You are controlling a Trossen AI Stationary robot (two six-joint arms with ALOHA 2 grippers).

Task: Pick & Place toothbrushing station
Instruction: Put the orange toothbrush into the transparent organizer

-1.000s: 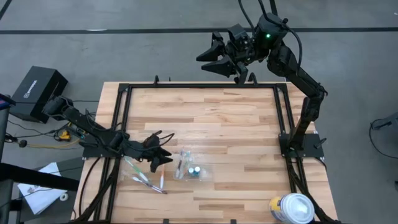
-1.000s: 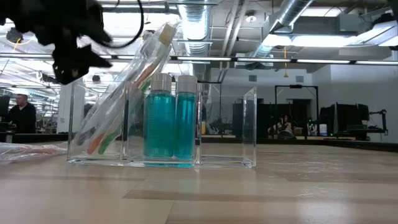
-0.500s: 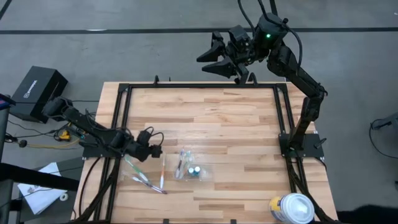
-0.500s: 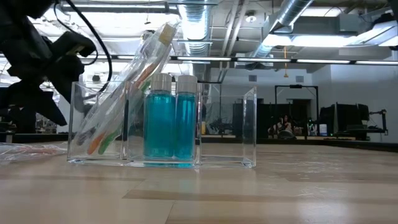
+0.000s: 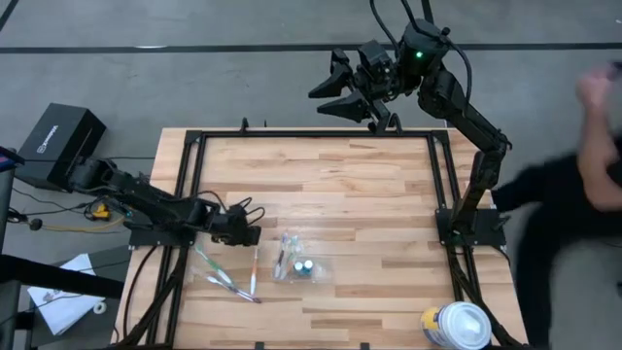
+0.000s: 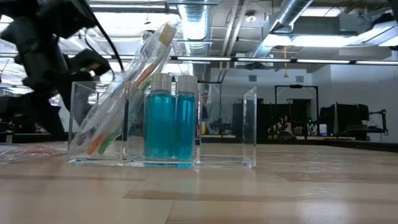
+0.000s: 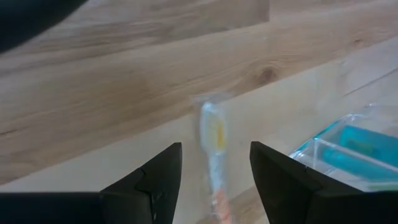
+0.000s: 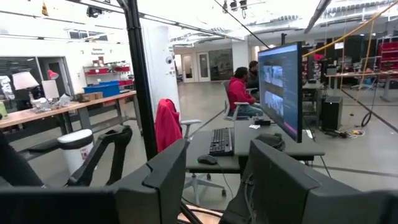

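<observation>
Low view, nearest the camera: clear plastic holder [image 6: 163, 127] stands on the bench [image 6: 249, 193] at centre-left of frame. Its left compartment holds wrapped toothbrushes [image 6: 127, 87] leaning steeply; the middle compartment holds two teal tubes [image 6: 168, 118] upright, side by side; the right compartment shows nothing inside.

High view: holder [image 5: 296, 261] sits lower centre. Loose toothbrushes [image 5: 225, 280] lie flat on the wood to its left, one more [image 5: 255, 264] just beside it.

Left gripper [image 5: 243, 222] hovers over the lower-left of the bench, near the loose brushes, fingers open and empty. In the left wrist view one wrapped toothbrush [image 7: 213, 152] lies between the two fingers [image 7: 149, 180], not touched.

Handling judgement: brushes look light, slim and stiff, but the film wrap is probably slick and crinkly. Best hold is likely across the handle near mid-length, fingers square to it, pressed low to the wood. The holder seems light and rigid, so it could slide or tip if nudged.

Right gripper [image 5: 345, 87] waits beyond the far edge, upper centre of the high view, fingers apart, holding nothing. A white-lidded can [image 5: 455, 324] stands at lower right.
</observation>
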